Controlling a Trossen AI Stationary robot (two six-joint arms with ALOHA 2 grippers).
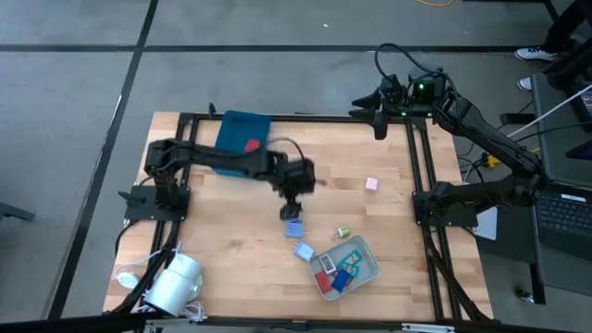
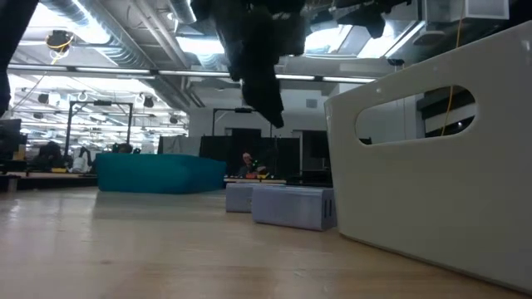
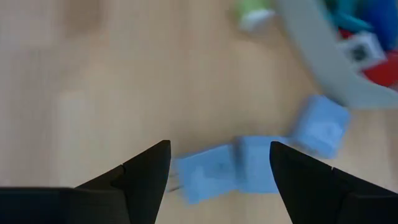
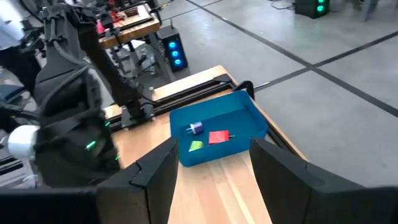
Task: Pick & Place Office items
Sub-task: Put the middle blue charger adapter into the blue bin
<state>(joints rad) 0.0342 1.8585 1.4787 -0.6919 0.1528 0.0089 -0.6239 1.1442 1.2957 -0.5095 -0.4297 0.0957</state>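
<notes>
My left gripper (image 1: 289,213) hangs open over the middle of the table, just above a light blue block (image 1: 294,228); the left wrist view shows two such blocks (image 3: 205,176) (image 3: 258,163) side by side between and beyond the fingers, and a third (image 3: 320,127) farther on. The pale grey tray (image 1: 363,248) holds several red and blue items. A green item (image 1: 340,232) and a pink one (image 1: 372,184) lie loose on the wood. The teal tray (image 4: 242,121) holds a red, a green and a blue item. My right gripper (image 4: 213,142) waits open, raised over the far right corner.
A white cylindrical object (image 1: 176,282) with a cable lies at the near left corner. A black frame (image 1: 425,166) runs along the table's edges. Bare wood lies left of the blocks and between the two trays.
</notes>
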